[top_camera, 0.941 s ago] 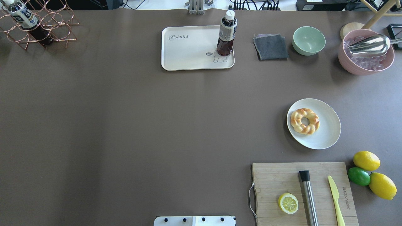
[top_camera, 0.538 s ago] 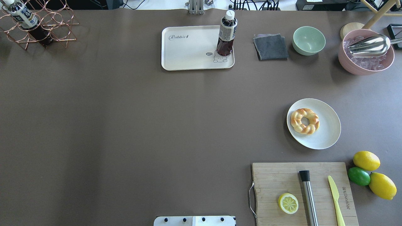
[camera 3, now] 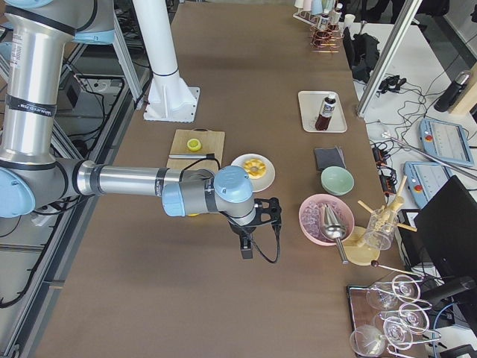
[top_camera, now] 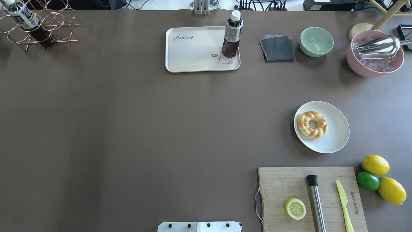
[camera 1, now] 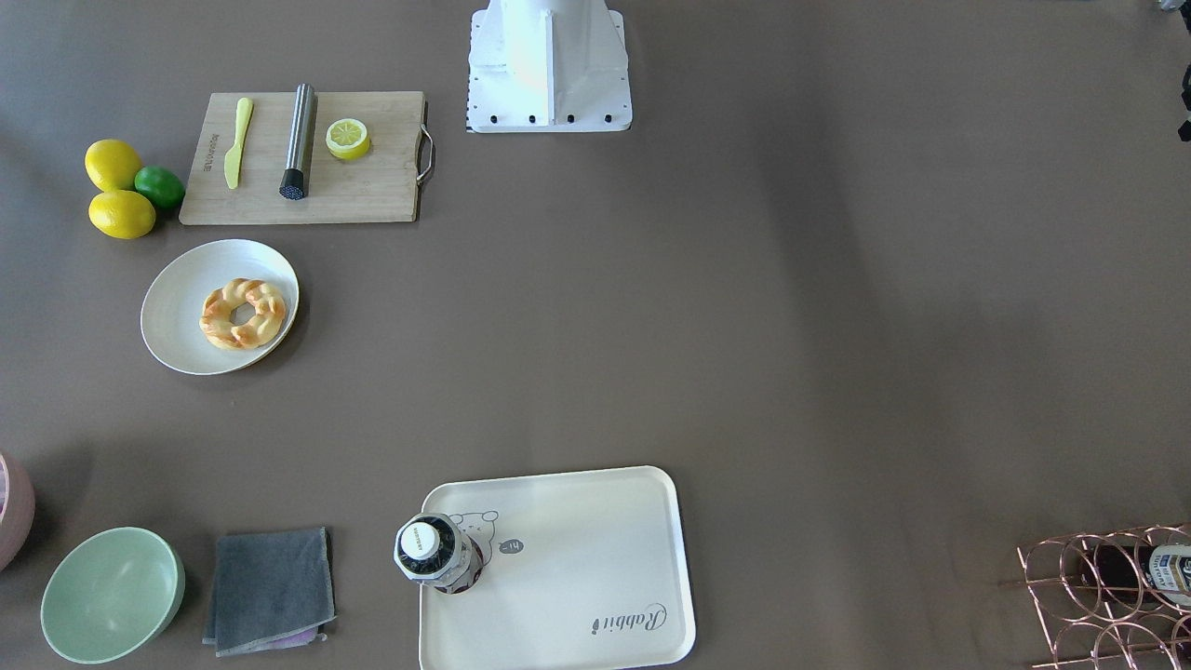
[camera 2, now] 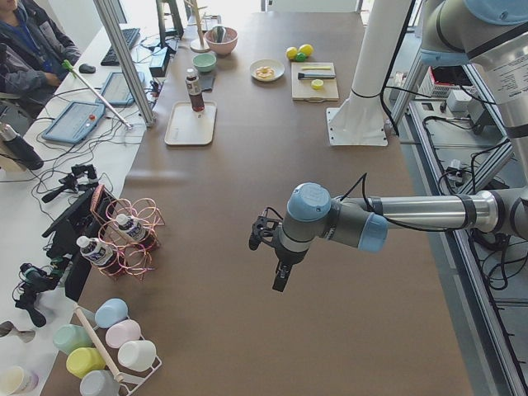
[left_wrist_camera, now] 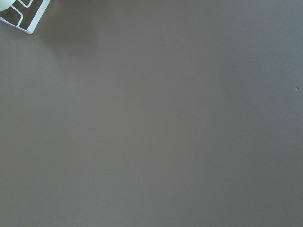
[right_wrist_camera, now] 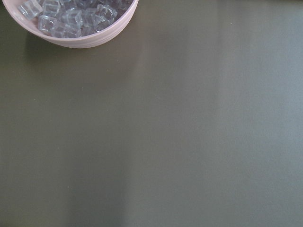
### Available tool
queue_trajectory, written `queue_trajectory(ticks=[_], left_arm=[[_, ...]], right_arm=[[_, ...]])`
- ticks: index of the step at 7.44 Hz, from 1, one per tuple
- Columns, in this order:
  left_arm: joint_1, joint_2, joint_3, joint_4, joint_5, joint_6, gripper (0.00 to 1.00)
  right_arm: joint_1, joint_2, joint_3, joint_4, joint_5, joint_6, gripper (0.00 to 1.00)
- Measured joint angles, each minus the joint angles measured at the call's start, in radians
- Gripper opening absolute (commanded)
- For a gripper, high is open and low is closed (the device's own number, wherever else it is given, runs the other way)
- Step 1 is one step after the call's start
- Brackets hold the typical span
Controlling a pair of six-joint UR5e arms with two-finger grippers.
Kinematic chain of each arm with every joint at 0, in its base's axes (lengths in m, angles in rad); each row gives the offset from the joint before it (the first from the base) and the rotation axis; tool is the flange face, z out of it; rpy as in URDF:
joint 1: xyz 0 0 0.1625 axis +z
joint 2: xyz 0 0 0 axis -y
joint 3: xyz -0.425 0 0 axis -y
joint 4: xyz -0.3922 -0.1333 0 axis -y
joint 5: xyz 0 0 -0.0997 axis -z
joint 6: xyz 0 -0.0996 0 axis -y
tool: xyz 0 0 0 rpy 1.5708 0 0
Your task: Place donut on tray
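Observation:
The donut (top_camera: 312, 124), a braided golden ring, lies on the left part of a round white plate (top_camera: 336, 135) at the right of the table; it also shows in the front view (camera 1: 243, 314). The cream tray (top_camera: 193, 51) with "Rabbit" script sits at the far centre, and a dark drink bottle (top_camera: 232, 35) stands on its right end. The left gripper (camera 2: 281, 279) shows only in the left side view, far from both, and it is open. The right gripper (camera 3: 247, 250) shows only in the right side view, beside the pink bowl, also open.
A wooden cutting board (top_camera: 283, 190) at the near right holds a lemon half (top_camera: 295, 208), a metal muddler and a yellow knife. Lemons and a lime (top_camera: 368, 180) lie beside it. A grey cloth (top_camera: 277, 48), green bowl (top_camera: 316, 41), pink ice bowl (top_camera: 357, 66) and wire rack (top_camera: 38, 25) line the far edge.

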Motion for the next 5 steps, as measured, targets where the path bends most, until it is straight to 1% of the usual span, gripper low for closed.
queue_trajectory(ticks=[3, 5], left_arm=[[0.004, 0.005, 0.0, 0.009, -0.03, -0.002, 0.97], [0.006, 0.008, -0.001, 0.009, -0.046, -0.005, 0.97]], right_arm=[[-0.005, -0.004, -0.002, -0.001, 0.012, 0.011, 1.0], [-0.05, -0.001, -0.003, 0.002, 0.027, 0.067, 1.0]])
